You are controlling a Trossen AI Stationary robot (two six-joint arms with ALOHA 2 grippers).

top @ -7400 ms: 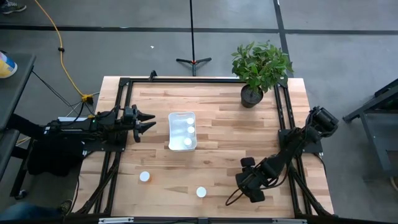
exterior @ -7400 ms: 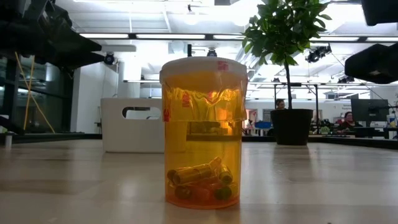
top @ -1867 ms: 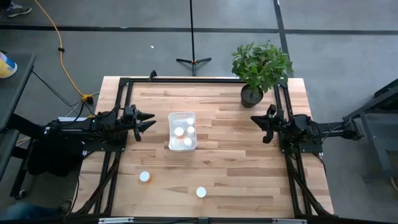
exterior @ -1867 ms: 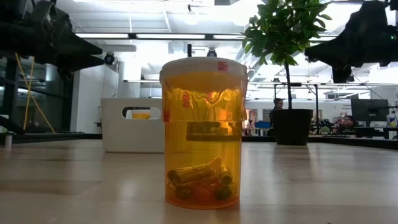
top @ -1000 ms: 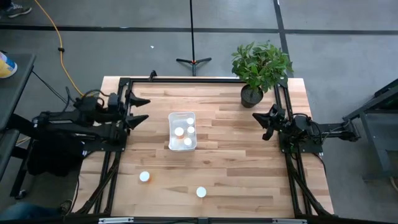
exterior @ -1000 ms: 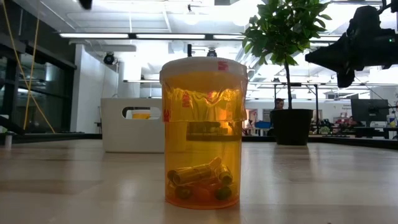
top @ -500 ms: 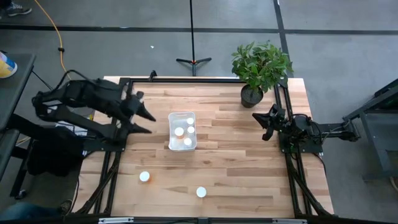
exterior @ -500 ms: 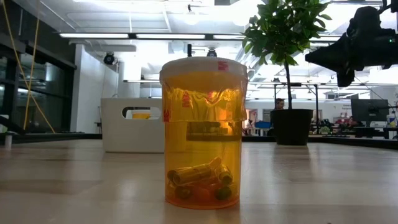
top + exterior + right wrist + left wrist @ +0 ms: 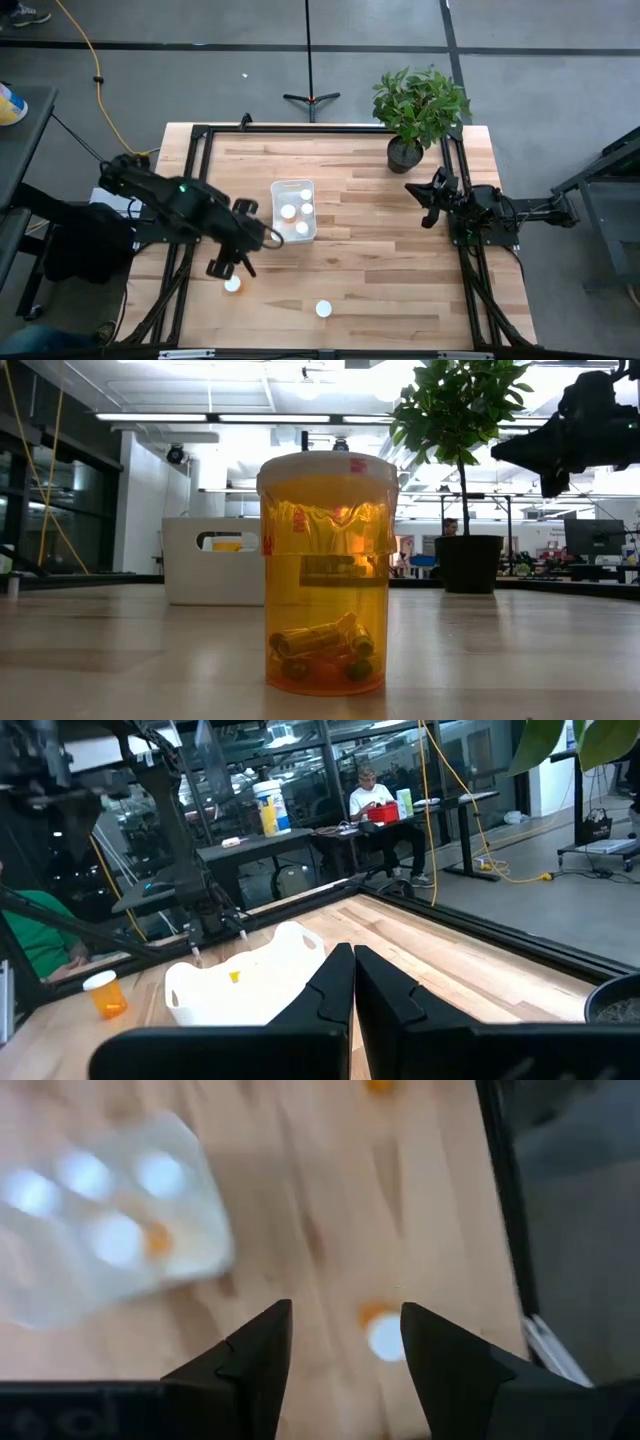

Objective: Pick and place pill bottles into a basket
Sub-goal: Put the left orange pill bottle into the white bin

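A: Step now? Left gripper [image 9: 232, 265] open, w/ nothing in it, above bottle [image 9: 232, 284] near front-left of basket [image 9: 276, 212]

B: Centre fingers [image 9: 250, 1365] round cap, drop straight, then close. Bottle upright, long axis vertical, cap up

A: Right gripper [image 9: 428, 201]?

B: Closed, empty, parked well right of basket

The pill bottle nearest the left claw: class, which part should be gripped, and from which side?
The pill bottle stands upright, clear of the basket. Probably best gripped across its round white cap, coming straight down from above. The left claw already hangs open over it, as the left wrist view shows.
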